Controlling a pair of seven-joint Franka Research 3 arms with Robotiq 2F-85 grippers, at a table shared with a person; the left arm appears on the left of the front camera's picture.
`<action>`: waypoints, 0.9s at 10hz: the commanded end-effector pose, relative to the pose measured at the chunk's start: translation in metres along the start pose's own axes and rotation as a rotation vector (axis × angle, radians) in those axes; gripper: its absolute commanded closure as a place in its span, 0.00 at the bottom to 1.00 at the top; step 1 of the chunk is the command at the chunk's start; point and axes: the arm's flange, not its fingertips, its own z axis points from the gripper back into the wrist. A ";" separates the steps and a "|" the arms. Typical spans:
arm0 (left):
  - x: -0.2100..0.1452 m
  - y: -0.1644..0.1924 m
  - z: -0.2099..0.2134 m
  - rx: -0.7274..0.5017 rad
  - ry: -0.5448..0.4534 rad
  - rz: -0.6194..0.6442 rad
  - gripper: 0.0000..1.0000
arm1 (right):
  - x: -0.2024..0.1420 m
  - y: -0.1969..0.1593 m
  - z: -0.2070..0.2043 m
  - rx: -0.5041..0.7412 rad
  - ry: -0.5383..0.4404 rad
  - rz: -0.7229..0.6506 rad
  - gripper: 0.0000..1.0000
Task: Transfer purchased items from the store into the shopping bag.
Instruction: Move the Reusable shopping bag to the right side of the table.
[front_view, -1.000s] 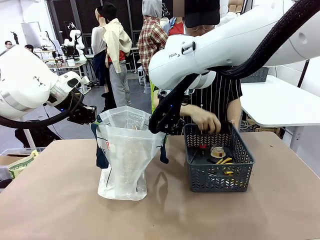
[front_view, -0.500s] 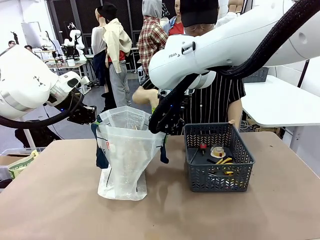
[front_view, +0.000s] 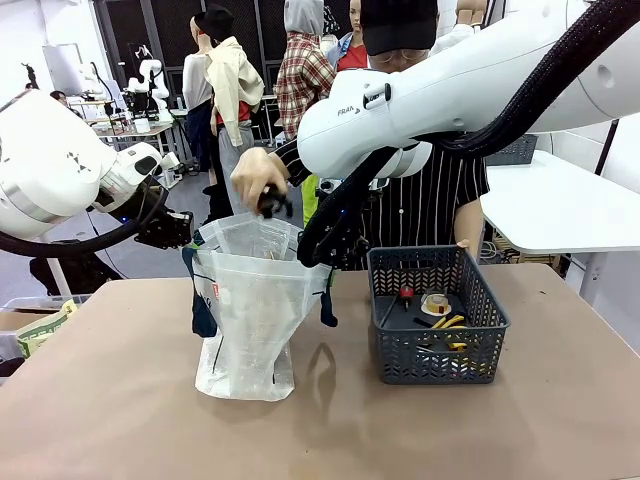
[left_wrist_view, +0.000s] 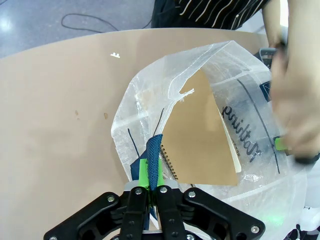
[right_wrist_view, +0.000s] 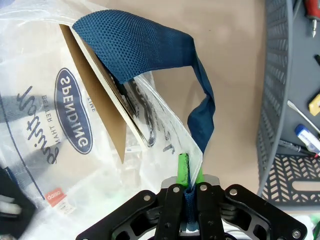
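With our left pincer (left_wrist_view: 150, 175) and right pincer (right_wrist_view: 190, 176) clamped on the shopping bag (front_view: 250, 310), the person's hand (front_view: 256, 176) has brought a dark item (front_view: 273, 206) from the store (front_view: 440, 362).

we see the shopping bag (front_view: 250, 300) translucent white, with navy mesh-weave straps (right_wrist_view: 145, 45), dark script and a small red mark. at its 3 o'clock, the basket (front_view: 440, 362) is dark grey lattice. the notebook (left_wrist_view: 200, 135) cover is plain brown; the person's shirt (front_view: 440, 200) black with thin white stripes.
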 end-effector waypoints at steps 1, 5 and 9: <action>-0.003 0.001 0.003 0.008 -0.016 0.002 1.00 | -0.001 -0.001 0.001 0.003 0.000 -0.005 1.00; -0.003 0.001 0.003 0.008 -0.016 0.002 1.00 | -0.001 -0.001 0.001 0.003 0.000 -0.005 1.00; -0.003 0.001 0.003 0.008 -0.016 0.002 1.00 | -0.001 -0.001 0.001 0.003 0.000 -0.005 1.00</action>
